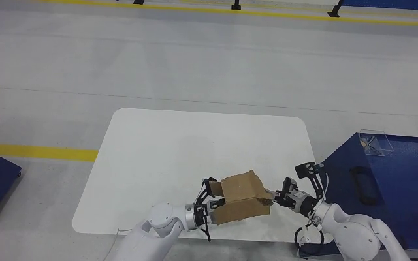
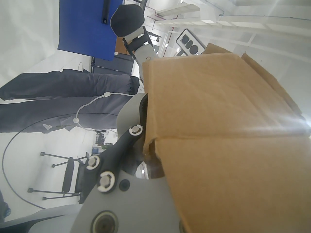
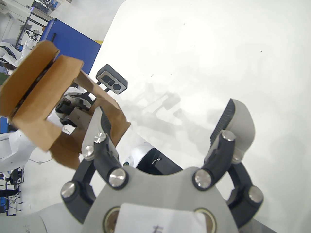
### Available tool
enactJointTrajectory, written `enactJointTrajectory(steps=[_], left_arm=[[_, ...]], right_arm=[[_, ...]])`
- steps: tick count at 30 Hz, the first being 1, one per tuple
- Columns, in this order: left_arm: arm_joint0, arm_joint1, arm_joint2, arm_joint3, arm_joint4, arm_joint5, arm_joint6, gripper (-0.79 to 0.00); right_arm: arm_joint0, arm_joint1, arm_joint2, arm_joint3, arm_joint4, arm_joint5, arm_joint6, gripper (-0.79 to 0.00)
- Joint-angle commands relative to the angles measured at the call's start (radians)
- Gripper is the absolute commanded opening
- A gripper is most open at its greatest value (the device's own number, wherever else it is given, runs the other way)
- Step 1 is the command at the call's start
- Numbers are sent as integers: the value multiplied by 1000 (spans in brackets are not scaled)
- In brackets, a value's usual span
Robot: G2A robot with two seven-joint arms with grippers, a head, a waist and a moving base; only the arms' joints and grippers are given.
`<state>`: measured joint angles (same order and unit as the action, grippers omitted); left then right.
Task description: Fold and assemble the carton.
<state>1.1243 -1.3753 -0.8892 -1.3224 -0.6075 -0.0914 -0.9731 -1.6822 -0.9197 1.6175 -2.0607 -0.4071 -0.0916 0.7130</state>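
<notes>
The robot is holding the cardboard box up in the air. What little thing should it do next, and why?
Probably close the right gripper on the loose flap. Its jaws stand wide open, with one finger right beside that flap, while the left gripper clamps the other end of the carton and holds it up. Pinching the flap would likely let the robot fold it in.

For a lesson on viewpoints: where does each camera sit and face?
Top view: overhead, looking down at the table; left gripper and right gripper flank the carton.
Left wrist view: on that wrist, facing along the carton; own gripper shows.
Right wrist view: on that wrist, facing across the table; own open gripper shows.
All show the carton.
</notes>
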Motion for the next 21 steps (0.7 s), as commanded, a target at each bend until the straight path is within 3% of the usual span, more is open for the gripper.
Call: enactJointTrajectory(steps=[1, 12, 21], left_arm=[[4, 1, 3, -9, 17, -15, -3, -785], [20, 7, 9, -38, 73, -57, -10, -785], [29, 13, -5, -35, 58, -81, -41, -785]], right_arm=[[10, -1, -15, 3, -4, 7, 10, 0], [54, -6, -70, 9, -29, 28, 21, 0], [27, -6, -35, 35, -2, 6, 14, 0]])
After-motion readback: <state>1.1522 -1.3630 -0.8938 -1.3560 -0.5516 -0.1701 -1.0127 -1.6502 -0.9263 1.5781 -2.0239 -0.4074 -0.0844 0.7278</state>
